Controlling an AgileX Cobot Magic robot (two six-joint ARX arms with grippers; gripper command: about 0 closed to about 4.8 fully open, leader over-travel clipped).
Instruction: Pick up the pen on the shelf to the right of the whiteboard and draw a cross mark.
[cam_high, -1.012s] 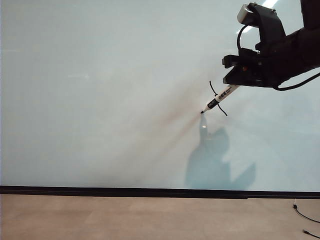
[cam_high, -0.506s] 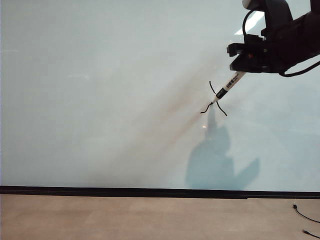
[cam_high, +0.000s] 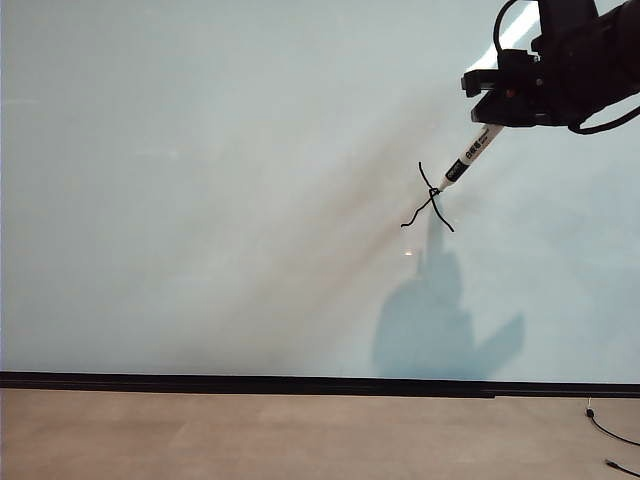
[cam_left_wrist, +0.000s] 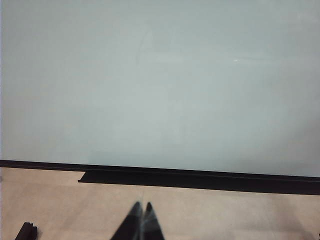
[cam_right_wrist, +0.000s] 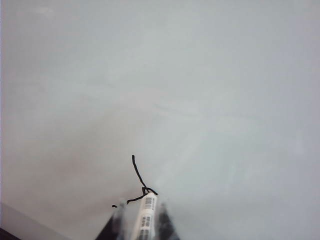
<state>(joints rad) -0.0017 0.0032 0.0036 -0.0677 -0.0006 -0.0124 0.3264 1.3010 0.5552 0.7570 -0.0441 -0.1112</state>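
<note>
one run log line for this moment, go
right gripper: shut on pen | tip at cross mark centre, second stroke partway | left gripper: shut, idle

Pale grey-white whiteboard (cam_high: 200, 180), thin black cross mark (cam_high: 428, 200).
White pen (cam_high: 468, 156) with black label band and tip; black right gripper (cam_high: 490, 110); black left gripper (cam_left_wrist: 141, 222); black strip (cam_high: 250, 383); beige table top.

The whiteboard (cam_high: 220, 180) is glossy and smooth, pale grey-white, with soft reflections; a matt black strip (cam_high: 250, 383) runs along its lower edge. The pen (cam_high: 468, 157) looks like smooth white plastic with a black printed band. The right gripper (cam_high: 508, 100) appears to be matt black plastic. The table top reads as pale wood, possibly laminate.
</note>
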